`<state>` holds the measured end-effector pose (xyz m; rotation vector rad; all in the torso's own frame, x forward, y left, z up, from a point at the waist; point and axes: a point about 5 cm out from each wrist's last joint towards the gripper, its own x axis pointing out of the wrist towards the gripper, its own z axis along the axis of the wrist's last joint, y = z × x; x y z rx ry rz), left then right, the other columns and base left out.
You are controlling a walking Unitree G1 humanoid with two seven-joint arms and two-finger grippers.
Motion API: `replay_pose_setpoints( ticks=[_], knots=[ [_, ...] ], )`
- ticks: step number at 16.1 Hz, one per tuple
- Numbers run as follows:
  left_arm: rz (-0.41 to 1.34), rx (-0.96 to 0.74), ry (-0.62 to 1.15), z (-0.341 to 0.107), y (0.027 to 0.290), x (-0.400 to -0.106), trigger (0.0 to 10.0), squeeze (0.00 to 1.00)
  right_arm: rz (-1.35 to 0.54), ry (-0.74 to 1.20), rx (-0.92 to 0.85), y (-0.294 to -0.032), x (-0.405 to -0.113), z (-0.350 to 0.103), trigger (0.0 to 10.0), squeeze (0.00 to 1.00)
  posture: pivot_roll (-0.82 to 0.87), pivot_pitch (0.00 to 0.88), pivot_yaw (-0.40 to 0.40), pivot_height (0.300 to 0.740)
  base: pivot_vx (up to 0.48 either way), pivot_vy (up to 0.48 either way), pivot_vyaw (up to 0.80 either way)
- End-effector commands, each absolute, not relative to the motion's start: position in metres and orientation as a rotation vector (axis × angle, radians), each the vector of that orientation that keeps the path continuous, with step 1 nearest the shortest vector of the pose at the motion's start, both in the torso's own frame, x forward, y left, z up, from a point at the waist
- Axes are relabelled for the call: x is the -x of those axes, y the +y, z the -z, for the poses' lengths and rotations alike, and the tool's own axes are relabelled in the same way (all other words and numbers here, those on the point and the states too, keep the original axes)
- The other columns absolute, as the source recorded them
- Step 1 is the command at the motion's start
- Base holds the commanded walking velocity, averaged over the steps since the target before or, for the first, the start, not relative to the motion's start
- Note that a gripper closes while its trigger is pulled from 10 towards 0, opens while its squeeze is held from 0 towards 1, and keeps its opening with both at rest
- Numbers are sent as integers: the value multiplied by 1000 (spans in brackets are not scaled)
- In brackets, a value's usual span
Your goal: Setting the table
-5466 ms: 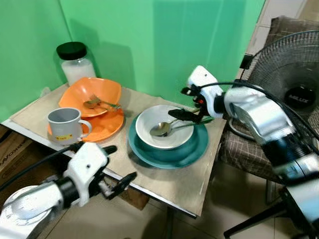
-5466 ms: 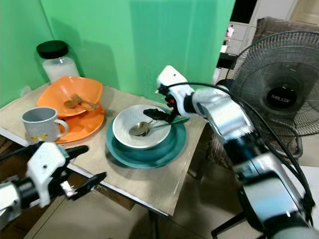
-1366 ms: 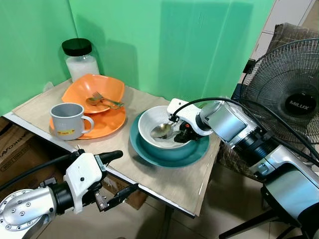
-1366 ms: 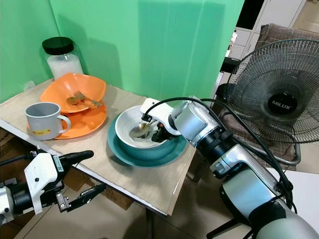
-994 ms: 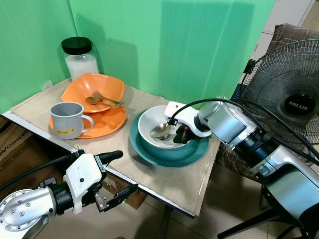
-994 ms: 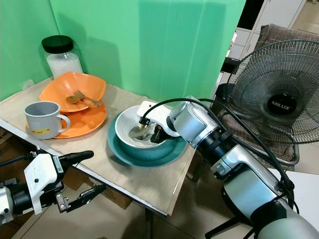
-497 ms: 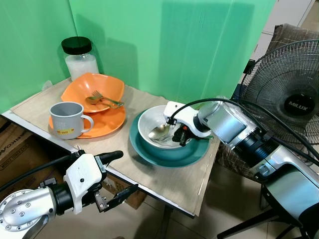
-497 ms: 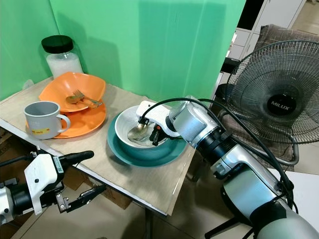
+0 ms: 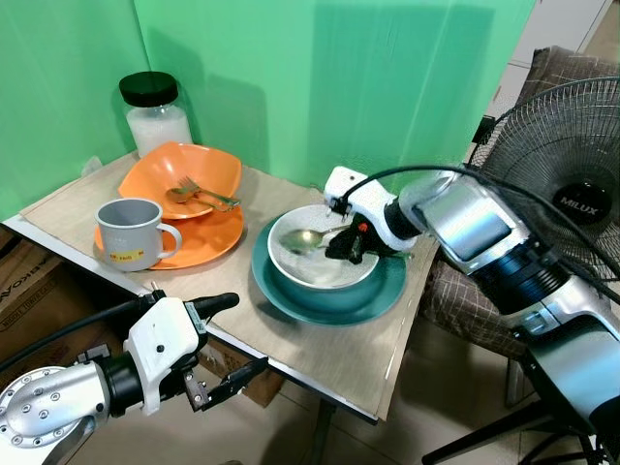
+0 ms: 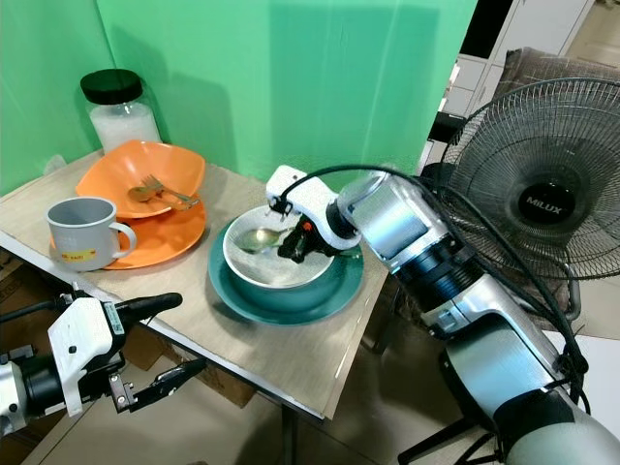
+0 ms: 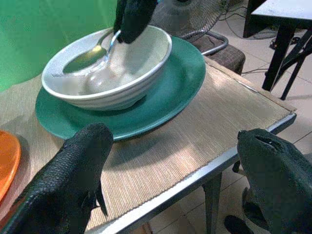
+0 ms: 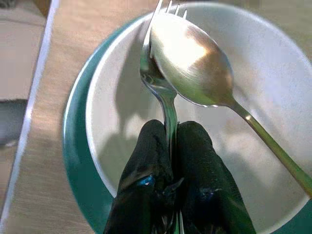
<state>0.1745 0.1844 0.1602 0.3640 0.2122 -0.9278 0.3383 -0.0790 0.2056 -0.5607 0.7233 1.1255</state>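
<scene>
Centre frame, the right gripper [image 12: 170, 161] has its fingers clenched on a fork [image 12: 155, 73] above the white bowl [image 9: 291, 266], which sits on the teal plate [image 9: 281, 298]. A spoon [image 12: 195, 68] lies across the fork, hiding part of its tines. Lower left, the left gripper [image 9: 228, 334] hangs spread wide just off the front table [image 9: 320, 344] edge, grasping nothing.

**Count of things on and near the table**

There are two bowls: one white bowl [image 9: 320, 260] and one orange bowl [image 9: 184, 176]. There are two plates: one green plate [image 9: 329, 295] and one orange plate [image 9: 199, 247]. I count one grey mug [image 9: 129, 232], one jar [image 9: 155, 114] and one fan [image 9: 572, 184]. In the white bowl are one spoon [image 12: 192, 68] and one fork [image 12: 158, 85]. The cutlery in the orange bowl is too small to count.
</scene>
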Motion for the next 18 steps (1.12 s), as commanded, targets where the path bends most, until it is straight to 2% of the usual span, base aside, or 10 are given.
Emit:
replay_pose_setpoints(
  ticks=[1,9,12,15,18],
  knots=[
    [941,-379,211,-161,182,-175,10000,0,-1127,672,551,-78,-339,-221,0,0,-58,0,-42,740,0,0,0],
    [926,-384,241,-155,179,-174,10000,0,-1159,717,604,-65,-327,-196,0,0,-42,0,-60,740,0,0,0],
    [900,-363,213,-158,177,-176,10000,0,-1201,660,478,-59,-326,-212,0,0,-39,0,-66,740,0,0,0],
    [839,-306,128,-169,171,-183,10000,0,-1141,545,304,-65,-329,-228,0,0,-41,0,-65,740,0,0,0],
    [805,-311,105,-173,169,-188,10000,0,-1074,509,216,-71,-326,-232,0,0,-51,0,-51,740,0,0,0]
  ],
)
